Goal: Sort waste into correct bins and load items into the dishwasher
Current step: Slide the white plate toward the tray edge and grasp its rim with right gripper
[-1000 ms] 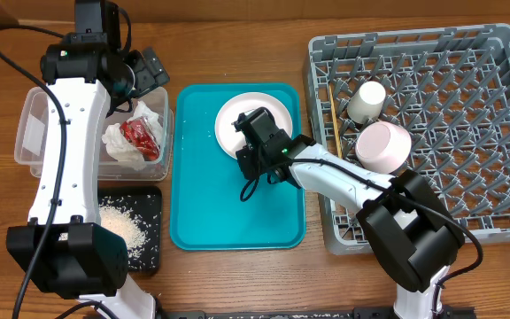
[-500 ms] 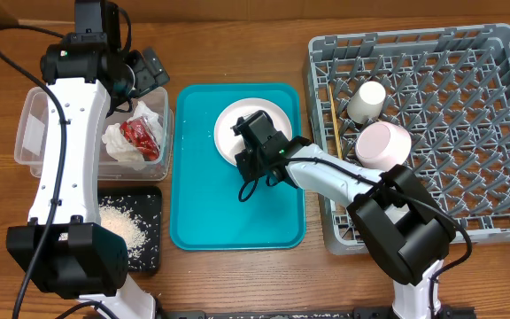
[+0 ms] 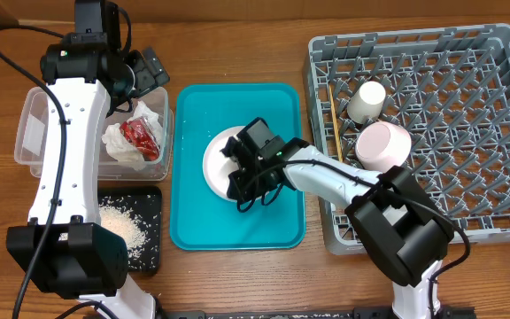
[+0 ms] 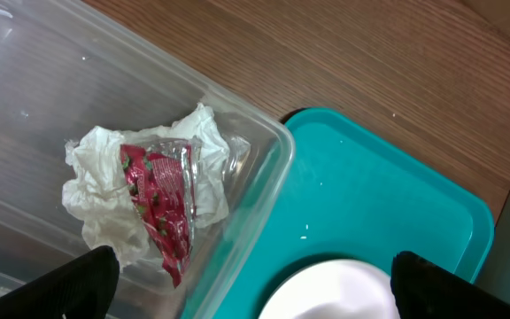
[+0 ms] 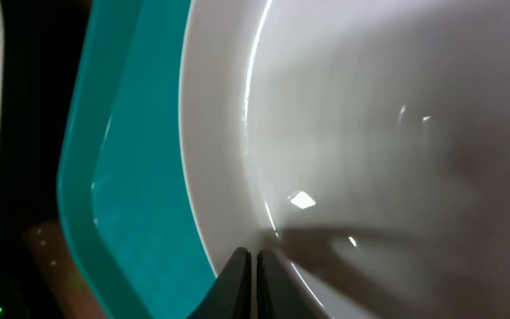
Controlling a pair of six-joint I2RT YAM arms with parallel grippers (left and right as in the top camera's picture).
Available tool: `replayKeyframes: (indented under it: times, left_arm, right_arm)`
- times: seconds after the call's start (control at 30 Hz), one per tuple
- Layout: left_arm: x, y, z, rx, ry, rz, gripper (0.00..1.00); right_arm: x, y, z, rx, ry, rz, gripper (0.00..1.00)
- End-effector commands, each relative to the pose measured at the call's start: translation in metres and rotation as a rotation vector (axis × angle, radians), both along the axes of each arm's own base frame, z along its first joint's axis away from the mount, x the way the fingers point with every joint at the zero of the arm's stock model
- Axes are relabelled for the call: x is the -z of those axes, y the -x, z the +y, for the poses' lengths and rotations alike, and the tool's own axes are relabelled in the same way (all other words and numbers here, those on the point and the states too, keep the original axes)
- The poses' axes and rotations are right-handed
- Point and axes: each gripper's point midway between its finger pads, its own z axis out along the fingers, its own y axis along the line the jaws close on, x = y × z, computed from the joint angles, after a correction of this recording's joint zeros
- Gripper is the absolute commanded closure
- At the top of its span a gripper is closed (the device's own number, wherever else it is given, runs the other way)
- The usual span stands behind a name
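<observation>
Plate [image 3: 215, 159] rim pinched by R gripper [image 5: 253, 273] mid-frame, clear of tray [image 3: 193, 221] edges; L gripper [image 4: 264, 288] jaws spread wide upper left.

Nothing here is giving me lettering, a brand or a number that I can read. The small red shiny wrapper [image 4: 162, 208], lying on the crumpled white paper napkin [image 4: 104, 190] inside the clear rectangular plastic tub [image 4: 42, 80], is carrying some pale printed marks. From the left wrist view they are showing only as little white and green specks, too small and blurred to make out as words. From overhead the wrapper is showing as a plain red patch.
</observation>
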Motion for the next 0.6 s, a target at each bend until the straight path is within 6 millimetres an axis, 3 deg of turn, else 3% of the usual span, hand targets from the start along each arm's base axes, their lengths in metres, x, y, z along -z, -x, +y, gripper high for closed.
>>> replayKeyframes:
  times: [0.0, 0.13, 0.23, 0.37, 0.57]
  left_arm:
    - [-0.011, -0.002, -0.004, 0.02, -0.003, -0.032, 0.0]
    - [-0.011, -0.002, -0.004, 0.02, -0.003, -0.032, 0.0]
    - [-0.011, -0.002, -0.004, 0.02, -0.003, -0.032, 0.0]
    - [-0.011, -0.002, -0.004, 0.02, -0.003, -0.032, 0.0]
    - [-0.011, -0.002, -0.004, 0.02, -0.003, -0.032, 0.0]
  right_arm:
    - [-0.007, 0.03, 0.021, -0.085, -0.049, 0.059, 0.91]
    - [-0.01, 0.042, 0.038, -0.134, -0.075, 0.029, 0.84]
    - [-0.018, 0.034, 0.048, -0.138, -0.113, -0.016, 0.82]
    - [-0.039, 0.002, 0.043, -0.084, -0.121, -0.061, 0.81]
    - [-0.085, -0.048, 0.014, 0.006, -0.073, -0.139, 0.8]
